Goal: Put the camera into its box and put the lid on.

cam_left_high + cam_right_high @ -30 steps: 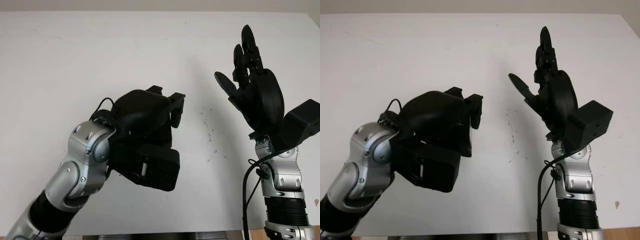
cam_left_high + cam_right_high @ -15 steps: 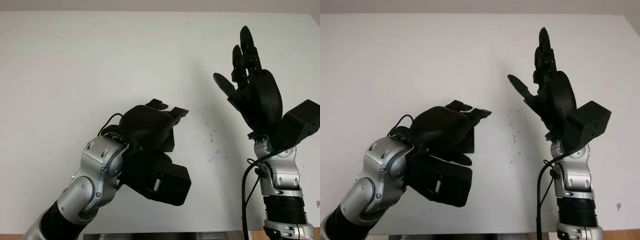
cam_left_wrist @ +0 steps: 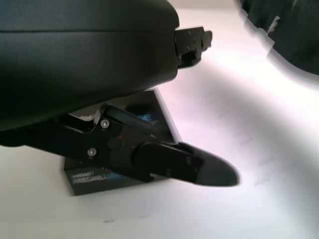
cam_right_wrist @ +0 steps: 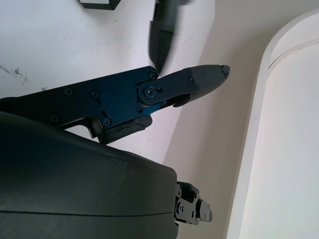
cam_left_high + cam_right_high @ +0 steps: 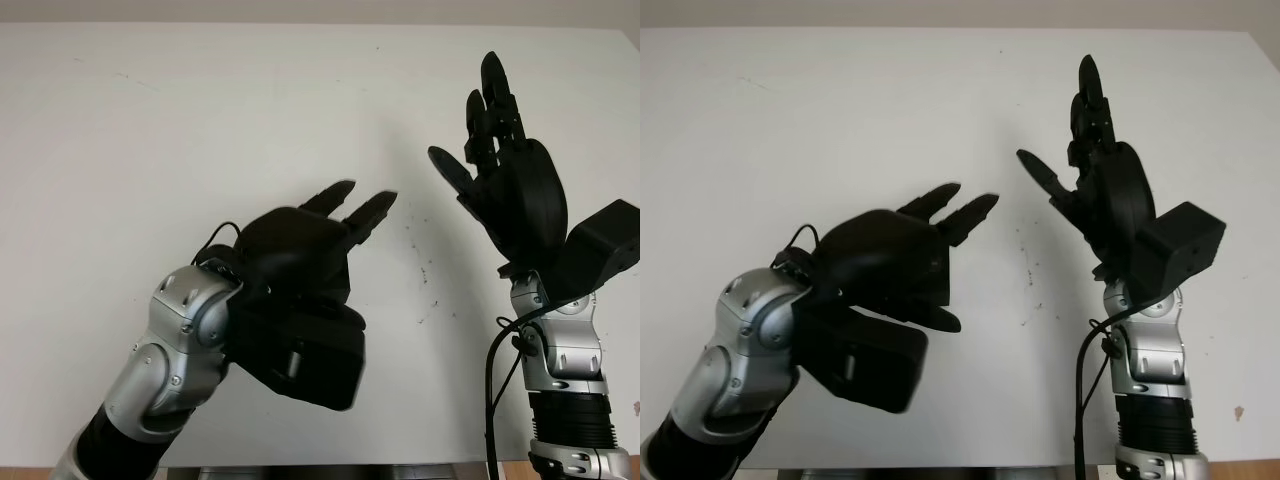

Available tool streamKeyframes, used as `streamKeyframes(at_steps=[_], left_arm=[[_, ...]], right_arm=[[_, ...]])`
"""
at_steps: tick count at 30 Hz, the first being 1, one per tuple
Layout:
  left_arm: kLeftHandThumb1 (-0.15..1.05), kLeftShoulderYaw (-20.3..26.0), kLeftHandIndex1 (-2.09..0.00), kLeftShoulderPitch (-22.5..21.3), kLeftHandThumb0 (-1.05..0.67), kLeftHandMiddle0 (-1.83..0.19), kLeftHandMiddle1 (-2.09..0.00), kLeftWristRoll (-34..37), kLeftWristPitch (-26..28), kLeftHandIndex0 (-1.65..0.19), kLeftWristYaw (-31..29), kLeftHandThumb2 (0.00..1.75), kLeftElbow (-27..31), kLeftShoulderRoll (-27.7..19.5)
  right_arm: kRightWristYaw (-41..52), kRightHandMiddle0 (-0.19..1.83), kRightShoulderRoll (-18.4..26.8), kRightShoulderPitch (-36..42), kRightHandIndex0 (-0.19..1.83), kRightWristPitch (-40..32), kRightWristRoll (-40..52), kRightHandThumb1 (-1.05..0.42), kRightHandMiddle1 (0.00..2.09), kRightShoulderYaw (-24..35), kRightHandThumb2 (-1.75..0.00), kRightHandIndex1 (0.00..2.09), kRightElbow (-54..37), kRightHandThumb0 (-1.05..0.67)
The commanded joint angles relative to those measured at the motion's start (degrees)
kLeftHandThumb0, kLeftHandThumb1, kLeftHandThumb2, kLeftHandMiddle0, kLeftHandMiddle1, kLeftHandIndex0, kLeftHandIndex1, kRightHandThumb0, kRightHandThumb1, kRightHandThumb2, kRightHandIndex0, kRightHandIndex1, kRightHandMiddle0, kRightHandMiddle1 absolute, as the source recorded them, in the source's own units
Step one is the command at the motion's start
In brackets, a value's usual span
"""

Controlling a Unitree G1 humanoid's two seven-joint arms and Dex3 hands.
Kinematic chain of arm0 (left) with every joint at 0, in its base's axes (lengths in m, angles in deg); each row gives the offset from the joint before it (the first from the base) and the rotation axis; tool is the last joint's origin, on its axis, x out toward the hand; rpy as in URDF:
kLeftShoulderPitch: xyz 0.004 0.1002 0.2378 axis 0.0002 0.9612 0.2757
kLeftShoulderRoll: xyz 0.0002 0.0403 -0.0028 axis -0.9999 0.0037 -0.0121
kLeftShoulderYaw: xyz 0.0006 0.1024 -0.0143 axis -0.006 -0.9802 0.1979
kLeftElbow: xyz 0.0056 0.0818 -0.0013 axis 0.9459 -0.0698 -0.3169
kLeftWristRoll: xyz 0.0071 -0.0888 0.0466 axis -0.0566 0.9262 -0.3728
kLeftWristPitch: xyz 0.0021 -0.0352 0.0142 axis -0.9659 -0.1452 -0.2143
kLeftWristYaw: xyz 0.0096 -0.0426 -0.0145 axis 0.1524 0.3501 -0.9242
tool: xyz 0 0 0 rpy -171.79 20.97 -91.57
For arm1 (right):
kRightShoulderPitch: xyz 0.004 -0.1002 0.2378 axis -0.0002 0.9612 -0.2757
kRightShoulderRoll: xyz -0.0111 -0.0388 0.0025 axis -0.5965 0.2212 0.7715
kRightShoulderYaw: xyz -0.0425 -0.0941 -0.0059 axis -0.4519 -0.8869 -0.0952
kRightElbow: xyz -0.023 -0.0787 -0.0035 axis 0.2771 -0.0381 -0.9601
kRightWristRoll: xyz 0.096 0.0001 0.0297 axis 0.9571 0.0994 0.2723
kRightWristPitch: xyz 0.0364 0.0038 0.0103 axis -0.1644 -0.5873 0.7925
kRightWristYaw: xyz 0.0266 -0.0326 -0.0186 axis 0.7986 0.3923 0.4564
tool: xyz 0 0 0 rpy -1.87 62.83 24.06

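Left wrist view: black box (image 3: 117, 174) under left robot hand (image 5: 300, 255); both robot hands empty, unclenched.

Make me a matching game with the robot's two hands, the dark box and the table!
Things:
1. left hand
2. right hand
3. box
4. table

Descriptions:
A. white, with a few small dark marks
B. open, held upright over the table's right side
C. black with blue print, lying on the table close to a hand
D. open, reaching forward over the table's near left part

Pairs: 1-D, 2-B, 3-C, 4-A
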Motion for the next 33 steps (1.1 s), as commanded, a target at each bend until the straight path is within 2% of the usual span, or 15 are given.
streamKeyframes(at_steps=[1, 3, 6, 8, 10, 16, 19, 23, 29, 33], left_arm=[[1.05, 8.8, 0.00, 0.5, -0.83, 0.19, 0.00, 12.5, -1.2, 0.19, 2.9, 0.34, -3.1, 2.5], [1.05, 13.1, 0.00, 0.3, -0.82, 0.19, 0.00, 20.4, -2.4, 0.19, 5.8, 0.50, -6.5, 3.2], [1.05, 17.1, 0.00, -0.9, -0.86, 0.19, 0.00, 28.8, -3.0, 0.19, 9.5, 0.64, -12.6, 3.3], [1.05, 21.2, 0.00, -1.6, -0.85, 0.19, 0.00, 36.2, -0.3, 0.19, 12.6, 0.62, -16.1, 5.4], [1.05, 22.9, 0.00, -1.8, -0.85, 0.19, 0.00, 41.0, 1.5, 0.19, 15.3, 0.59, -17.6, 6.4], [1.05, 29.3, 0.00, -3.0, -0.85, 0.19, 0.00, 51.3, 3.2, 0.19, 26.5, 0.62, -20.5, 9.3], [1.05, 31.1, 0.00, -4.2, -0.86, 0.19, 0.00, 53.0, 2.0, 0.19, 30.7, 0.64, -23.5, 8.8], [1.05, 30.2, 0.00, -3.4, -0.84, 0.19, 0.00, 51.6, -2.1, 0.19, 31.7, 0.67, -27.4, 7.1], [1.05, 27.9, 0.00, -1.6, -0.82, 0.19, 0.00, 49.9, -7.4, 0.19, 31.8, 0.65, -32.4, 7.2], [1.05, 26.6, 0.00, -1.2, -0.81, 0.19, 0.00, 49.2, -10.5, 0.19, 31.7, 0.66, -35.0, 7.1]], right_arm=[[0.0, -0.17, 0.9, 0.4, -0.19, 0.3, 0.0, -1.05, 0.05, 0.5, -0.08, 0.00, -1.1, -0.65], [0.2, -0.17, 1.0, 0.4, -0.19, 0.3, 0.1, -1.05, 0.05, 0.7, -0.08, 0.00, -1.0, -0.66], [0.5, -0.17, 1.2, 0.3, -0.19, 0.0, 0.4, -1.05, 0.05, 0.8, -0.08, 0.00, -1.1, -0.65], [0.9, -0.16, 1.3, 0.2, -0.19, 0.0, 0.7, -1.05, 0.06, 0.8, -0.08, 0.00, -0.9, -0.65], [1.2, -0.16, 1.4, 0.1, -0.19, 0.0, 1.0, -1.05, 0.06, 1.0, -0.08, 0.00, -0.8, -0.65], [1.0, -0.16, 1.1, -0.6, -0.19, 0.6, 1.0, -1.05, 0.06, 0.9, -0.10, 0.00, -0.2, -0.69], [-0.3, -0.18, 0.6, -0.7, -0.19, -2.0, 0.4, -1.05, 0.03, 0.3, -0.29, 0.00, -1.4, -0.76], [-2.2, -0.19, -0.1, -0.2, -0.19, -1.6, -2.2, -1.05, 0.00, -1.2, -0.54, 0.00, -1.5, -0.79], [-4.9, -0.19, -2.8, 0.0, -0.19, -4.1, -3.5, -1.05, 0.00, -3.2, -0.69, 0.00, -1.0, -0.82], [-7.1, -0.19, -4.5, 0.0, -0.19, -4.1, -5.2, -1.05, 0.00, -4.4, -0.72, 0.00, -0.3, -0.81]])
